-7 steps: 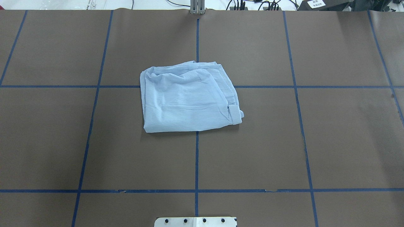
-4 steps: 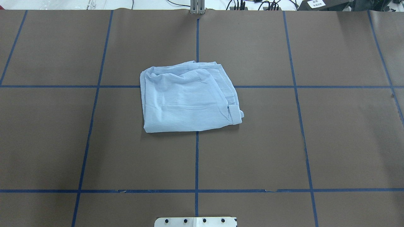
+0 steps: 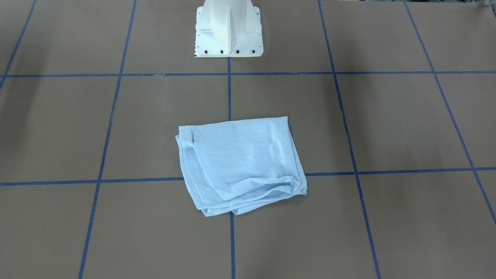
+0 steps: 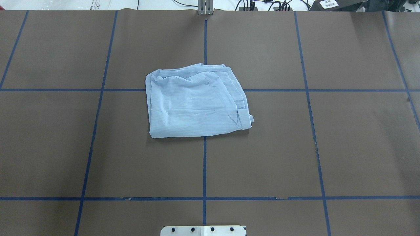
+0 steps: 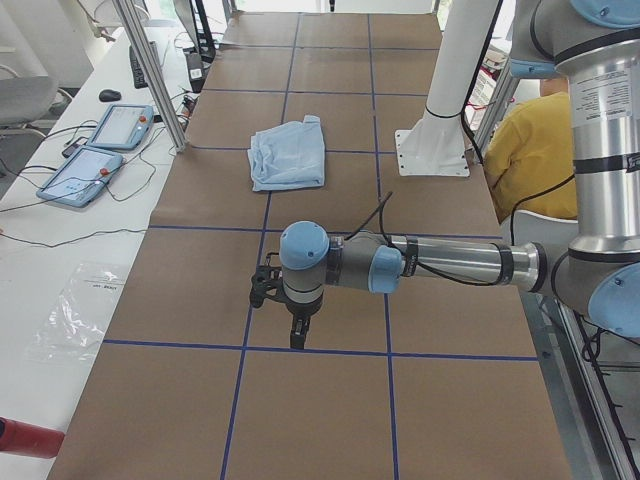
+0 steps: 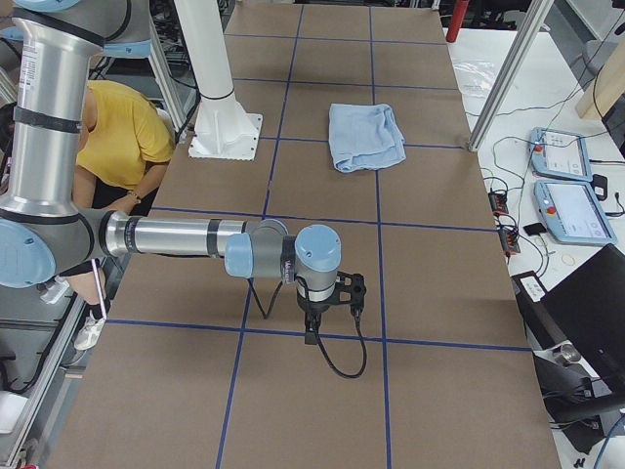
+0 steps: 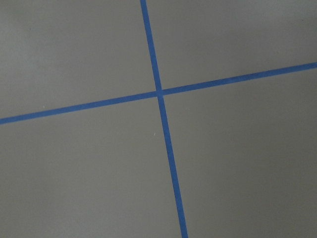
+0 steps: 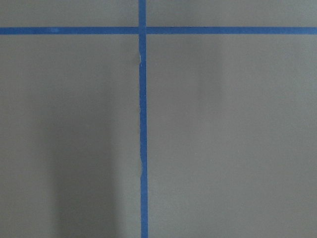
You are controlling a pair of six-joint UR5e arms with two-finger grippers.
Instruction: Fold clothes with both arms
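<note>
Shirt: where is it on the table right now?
In the overhead view the folded shirt lies mid-table over the crossing of the blue tape lines, straight ahead of the white base.

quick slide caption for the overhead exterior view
Folded pale-blue striped shirt lying mid-way on the brown table gridded with blue tape lines.

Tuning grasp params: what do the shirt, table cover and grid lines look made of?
Shirt: thin, light woven cloth, matte; crinkles and fine stripes show.
Table cover: probably brown paper, matte; overlapping sheet seams.
Grid lines: likely blue tape; nicked edges.
</note>
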